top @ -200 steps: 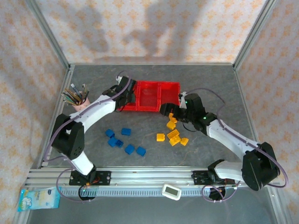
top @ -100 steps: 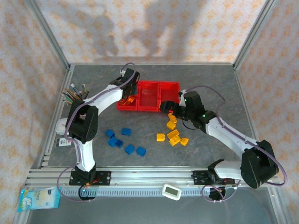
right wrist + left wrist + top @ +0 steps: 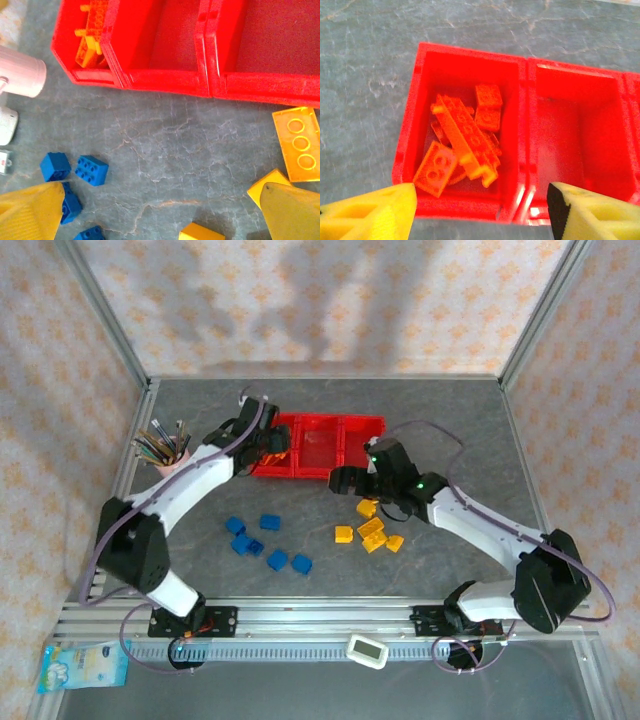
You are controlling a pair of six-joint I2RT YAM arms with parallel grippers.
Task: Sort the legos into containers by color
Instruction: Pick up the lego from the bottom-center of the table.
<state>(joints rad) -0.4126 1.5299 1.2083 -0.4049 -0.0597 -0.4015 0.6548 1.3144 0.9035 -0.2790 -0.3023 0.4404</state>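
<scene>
Both jaws of the left gripper [image 3: 480, 207]: we see them spread wide with nothing between, hanging above the near wall of the leftmost bin [image 3: 415, 115] and looking down into it.
Right gripper [image 3: 162, 212]: fingers at full spread, nothing gripped, well above the grey table [image 3: 450, 420] just in front of the bins; a yellow brick lies below one fingertip.
Containers [image 3: 526, 70]: three red bins joined in a row, at the far middle of the table.
Leftmost bin contents: a heap of orange legos [image 3: 465, 135], with one long brick lying slantwise across the smaller ones.
Middle bin [image 3: 570, 130]: we see bare red floor.
Rightmost bin [image 3: 280, 35]: the part we see is bare red floor.
Yellow legos [image 3: 372, 532]: loose on the table before the bins' right end, near the right gripper.
Blue legos [image 3: 265, 545]: a loose cluster left of the yellow ones, well apart from the bins.
Left arm [image 3: 190, 485]: elbow low at the left edge, forearm slanting up past the pink pencil cup [image 3: 172, 455] to the bins.
Right arm [image 3: 480, 525]: stretched from its base at the right toward the table's middle.
</scene>
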